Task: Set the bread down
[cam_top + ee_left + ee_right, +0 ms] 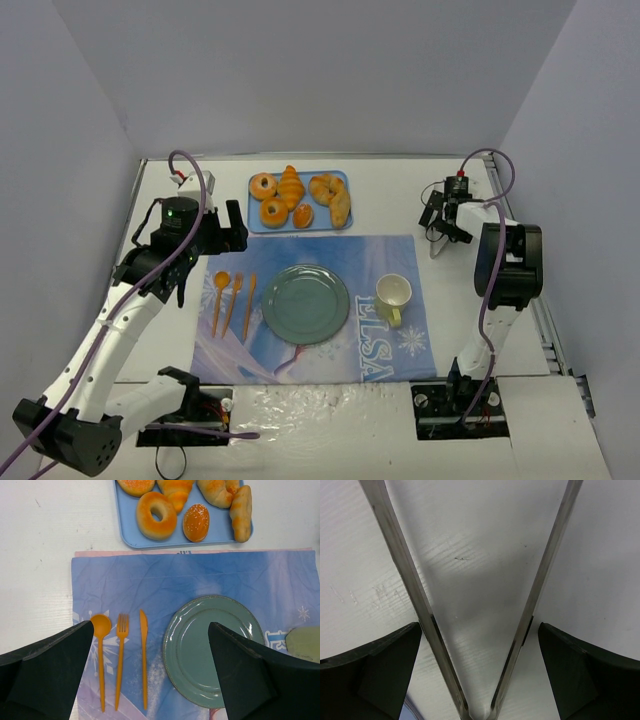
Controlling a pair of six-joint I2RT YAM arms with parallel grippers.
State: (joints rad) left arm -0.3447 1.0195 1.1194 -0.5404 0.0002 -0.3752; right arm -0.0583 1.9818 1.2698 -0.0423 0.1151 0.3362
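Bread: six pieces, all on one blue tray (pixel 131 537) at the far side of the white surface (pixel 400 190), none on the plate. Count:
- first ring doughnut (pixel 156 515)
- second ring doughnut (pixel 135 485), cut off by the top edge of the left wrist view
- one striped cone-shaped pastry (pixel 175 490)
- one small oval bun (pixel 195 522)
- one croissant (pixel 215 491)
- one long roll (pixel 241 512) at the tray's right end

The pieces are packed close together, several touching.

One blue placemat (pixel 330 255) lies just near of the tray. On it:
- one green plate (pixel 305 303) in the middle
- one pale mug (pixel 394 293) to the right of the plate
- to the left of the plate, three orange utensils side by side: one spoon (pixel 100 625), one fork (pixel 121 650), one knife (pixel 144 655), the knife nearest the plate

Left pincer (pixel 150 626): fingers wide apart, nothing between them, hovering over the placemat's left part above the utensils and the plate edge.

Right pincer (pixel 480 625): over bare surface to the right of the tray, well apart from the bread. One pair of metal tongs (pixel 400 555) sits between its widely spread fingers, each tong arm lying against a finger's inner side, so it is clamped on the tongs. The tong arms splay open in a V over the surface.
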